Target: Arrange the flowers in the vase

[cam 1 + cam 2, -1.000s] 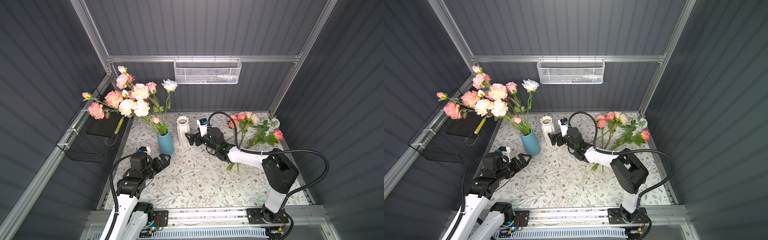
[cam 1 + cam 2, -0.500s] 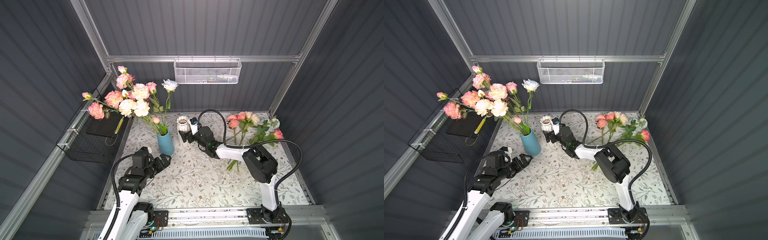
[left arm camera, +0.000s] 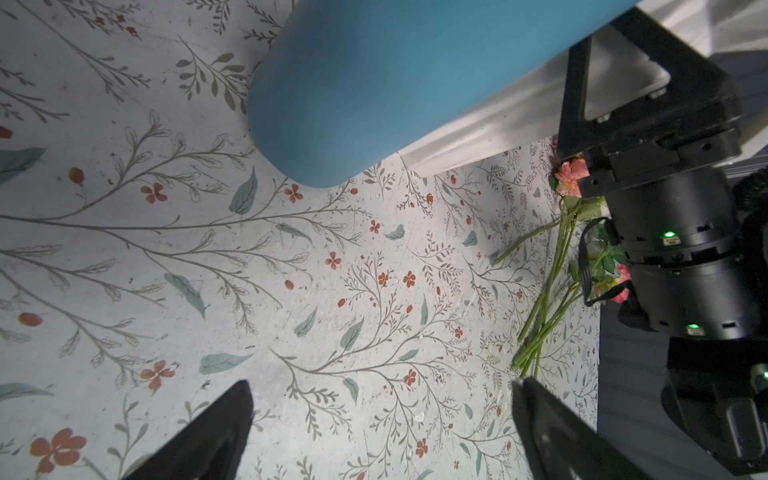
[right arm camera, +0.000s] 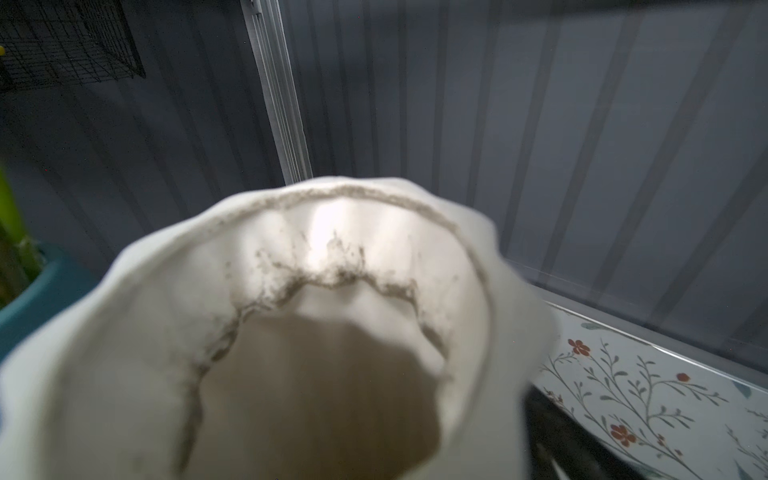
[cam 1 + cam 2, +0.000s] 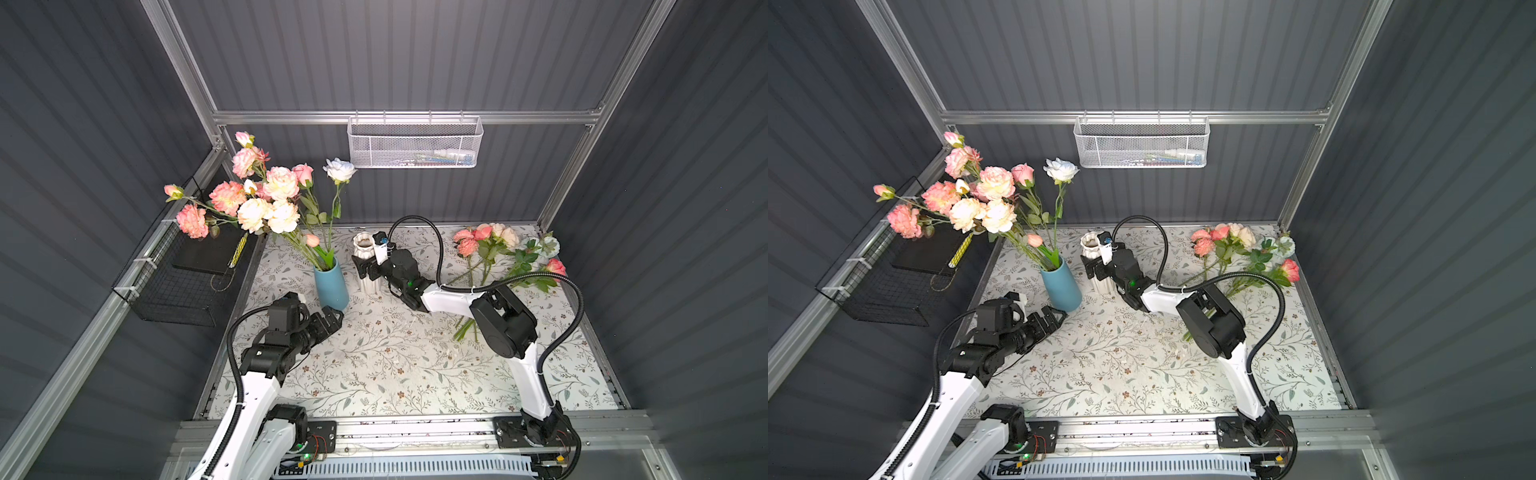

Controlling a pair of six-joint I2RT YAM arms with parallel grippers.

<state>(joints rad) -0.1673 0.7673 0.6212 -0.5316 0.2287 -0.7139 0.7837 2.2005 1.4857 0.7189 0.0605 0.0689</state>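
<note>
A blue vase at the back left holds a tall bunch of pink, peach, cream and white flowers. Just to its right stands an empty white ribbed vase. My right gripper is open, its jaws on either side of this vase. The right wrist view is filled by the vase's stained mouth, with one dark finger beside it. More loose flowers lie at the back right. My left gripper hovers open and empty by the blue vase's base.
A white mesh basket hangs on the back wall. A black wire basket with a dark pad hangs on the left wall. The floral tablecloth covers the table. My right arm reaches over the loose stems.
My right gripper has moved left and back, from beside the white vase to around it. The left arm has hardly shifted.
</note>
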